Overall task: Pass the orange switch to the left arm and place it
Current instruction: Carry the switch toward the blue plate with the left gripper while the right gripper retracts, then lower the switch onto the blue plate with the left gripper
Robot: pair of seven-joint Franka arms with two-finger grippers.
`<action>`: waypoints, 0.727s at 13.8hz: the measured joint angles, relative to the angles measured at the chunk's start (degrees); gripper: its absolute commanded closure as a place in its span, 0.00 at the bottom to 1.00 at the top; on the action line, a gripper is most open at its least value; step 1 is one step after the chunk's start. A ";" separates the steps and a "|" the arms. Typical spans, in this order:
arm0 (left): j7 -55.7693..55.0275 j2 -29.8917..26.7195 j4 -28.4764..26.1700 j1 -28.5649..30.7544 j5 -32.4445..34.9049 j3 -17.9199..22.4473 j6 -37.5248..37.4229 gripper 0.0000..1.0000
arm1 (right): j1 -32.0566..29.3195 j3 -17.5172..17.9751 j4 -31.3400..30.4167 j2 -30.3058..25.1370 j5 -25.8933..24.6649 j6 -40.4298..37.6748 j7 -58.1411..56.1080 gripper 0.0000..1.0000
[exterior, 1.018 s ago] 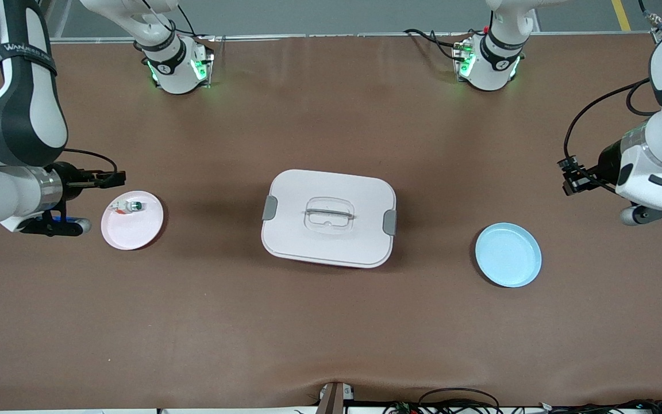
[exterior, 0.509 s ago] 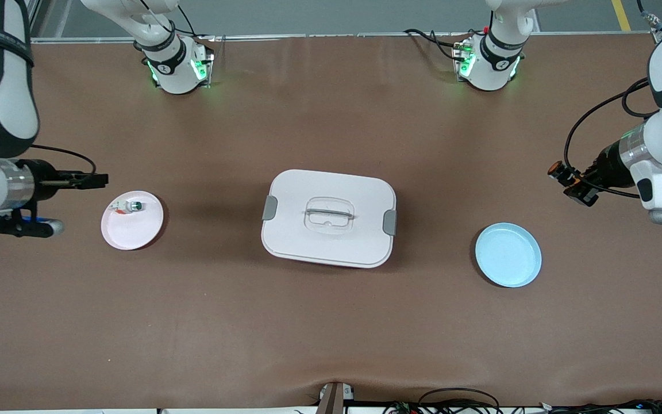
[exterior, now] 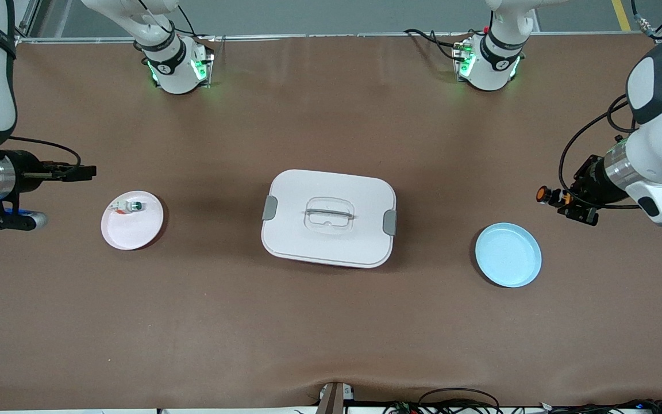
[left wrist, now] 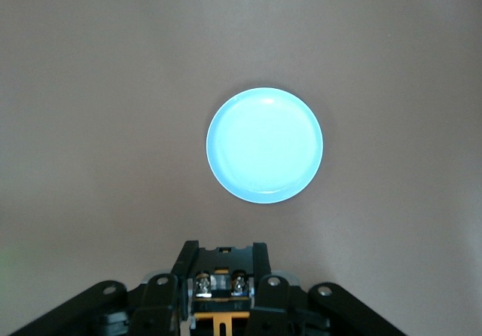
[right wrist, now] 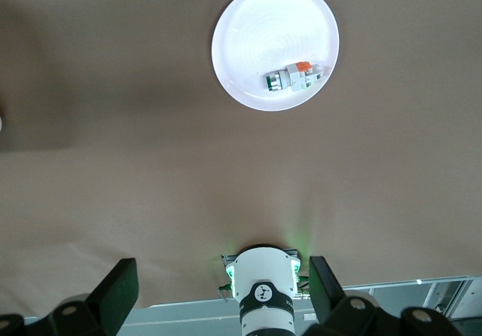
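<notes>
The orange switch [exterior: 549, 196], a small black block with an orange part, hangs in the air with my left gripper [exterior: 562, 201] shut on it. They are over bare table beside the blue plate [exterior: 508, 255], toward the left arm's end. In the left wrist view the switch [left wrist: 223, 285] sits clamped between the fingers [left wrist: 183, 264], with the blue plate [left wrist: 264, 145] below. The white box [exterior: 328, 217] stands mid-table. My right gripper [exterior: 81, 171] is open and holds nothing, over the table near the pink plate [exterior: 133, 229]; its fingers [right wrist: 119, 285] stand wide apart.
A white-and-green switch [exterior: 127, 207] lies on the pink plate; the right wrist view also shows it [right wrist: 295, 77] on the plate [right wrist: 248, 42]. The two arm bases [exterior: 177, 66] [exterior: 486, 63] stand along the table's edge farthest from the front camera.
My left gripper, holding the orange switch, has swung and come closer to the blue plate. My right gripper has drawn back from the pink plate toward the right arm's end of the table.
</notes>
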 measured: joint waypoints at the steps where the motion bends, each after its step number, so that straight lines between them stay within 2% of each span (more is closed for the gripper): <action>1: -0.48 0.01 -0.58 0.01 0.01 0.01 0.53 1.00 | 0.38 0.29 0.00 -0.16 0.00 0.12 0.00 0.00; 7: -4.46 0.13 -5.97 1.15 1.67 0.08 7.93 1.00 | 4.20 0.76 -0.03 -1.40 -1.69 1.70 0.09 0.00; 10: -6.01 0.30 -8.72 1.95 1.72 0.10 11.94 1.00 | 4.25 0.46 -0.47 -2.19 -1.82 2.38 0.31 0.00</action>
